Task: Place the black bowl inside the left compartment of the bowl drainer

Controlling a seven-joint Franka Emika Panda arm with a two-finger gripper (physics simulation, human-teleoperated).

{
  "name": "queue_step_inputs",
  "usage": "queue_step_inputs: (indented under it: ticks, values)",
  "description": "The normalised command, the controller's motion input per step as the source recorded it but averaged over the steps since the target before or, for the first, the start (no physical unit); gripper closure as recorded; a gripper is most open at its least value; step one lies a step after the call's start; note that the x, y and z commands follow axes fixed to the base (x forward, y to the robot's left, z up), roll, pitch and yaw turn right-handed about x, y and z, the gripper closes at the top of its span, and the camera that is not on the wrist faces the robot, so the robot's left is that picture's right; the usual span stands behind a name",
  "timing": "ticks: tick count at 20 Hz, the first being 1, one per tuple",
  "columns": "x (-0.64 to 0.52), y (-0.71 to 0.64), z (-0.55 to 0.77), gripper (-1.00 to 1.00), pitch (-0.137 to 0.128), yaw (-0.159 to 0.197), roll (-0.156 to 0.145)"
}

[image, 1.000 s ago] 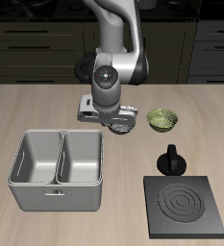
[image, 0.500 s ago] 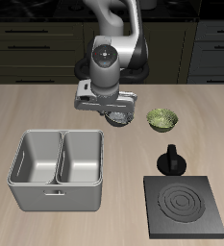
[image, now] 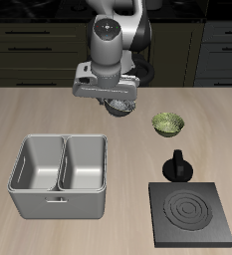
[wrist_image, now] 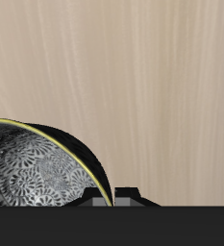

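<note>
Now, notes at this frame, front of table to back.
Stove plate (image: 191,213): nearest the front edge, flat, black; a black knobbed piece (image: 177,165) just behind it. Not involved.
Bowl drainer (image: 60,205): grey bin near the front edge, two wells side by side, both showing only bare metal.
Left compartment (image: 85,165): the well farther from the stove plate, judged from the drainer's front; nothing in it.
Green bowl (image: 168,124): farther back, well apart from the drainer; a distractor.
Gripper (image: 115,103): raised above the wood, behind the drainer; fingers clamped on the rim of the black bowl (image: 116,107).
Black bowl, wrist view (wrist_image: 38,165): speckled inside seen close, rim against a fingertip (wrist_image: 129,195), bare table far below.
Key relation: target well lay toward the front edge from the held bowl, and far off to the left.
Judgement: carry forward and left over the well, then lower; middle wall the likely snag.
</note>
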Motion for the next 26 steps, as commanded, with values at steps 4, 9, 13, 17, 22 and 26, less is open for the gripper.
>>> queue_step_inputs:
  ticks: [4, 9, 13, 17, 22, 26]
  values:
    - [-0.03, -0.11, 0.46, 1.00, -0.068, -0.005, -0.022]
    - [-0.07, 0.00, 0.46, 1.00, -0.084, -0.013, 0.001]
    - [-0.07, 0.04, 0.38, 1.00, -0.062, -0.019, 0.004]
    - [0.01, 0.00, 0.34, 1.00, -0.059, -0.010, -0.005]
    - [0.06, -0.05, 0.08, 1.00, -0.002, -0.003, -0.013]
    - [0.18, -0.10, 0.19, 1.00, -0.019, -0.003, -0.043]
